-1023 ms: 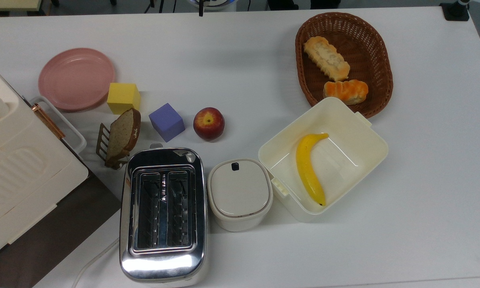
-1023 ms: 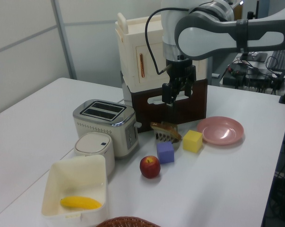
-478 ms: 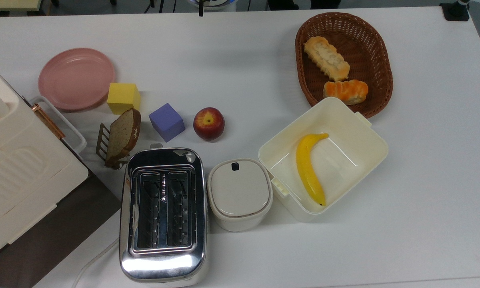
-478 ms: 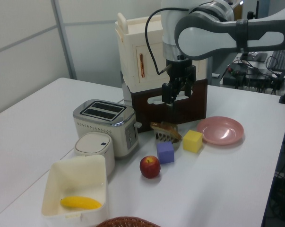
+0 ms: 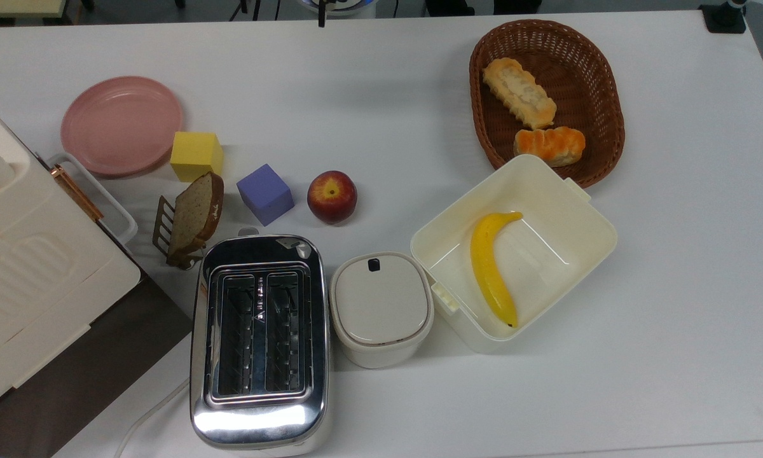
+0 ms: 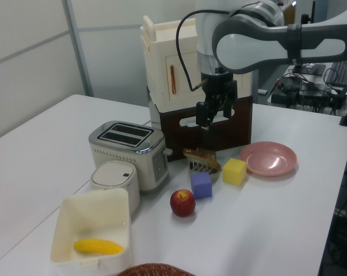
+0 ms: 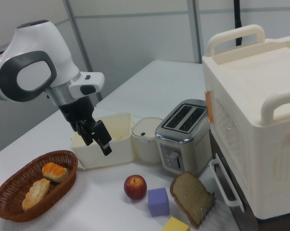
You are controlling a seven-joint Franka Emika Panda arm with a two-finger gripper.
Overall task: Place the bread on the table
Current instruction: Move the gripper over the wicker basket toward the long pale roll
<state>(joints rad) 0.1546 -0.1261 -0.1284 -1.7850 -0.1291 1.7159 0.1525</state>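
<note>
Judging from the layout, nothing has been done: the bread (image 5: 519,93) lies inside the wicker basket (image 5: 601,76), beside the orange bun (image 5: 549,145). Beyond the basket, the gripper (image 7: 97,136) is held aloft, empty and parted; pickup and placement on the table (image 5: 369,95) remain.

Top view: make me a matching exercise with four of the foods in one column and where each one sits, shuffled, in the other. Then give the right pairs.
Things:
1. bread
2. banana
3. apple
4. brown slice

Places:
A. propped in a small metal rack beside the toaster
B. in the wicker basket, next to the orange bun
C. directly on the table, by the purple cube
D. inside the open cream box

Pairs: 1-B, 2-D, 3-C, 4-A
</note>
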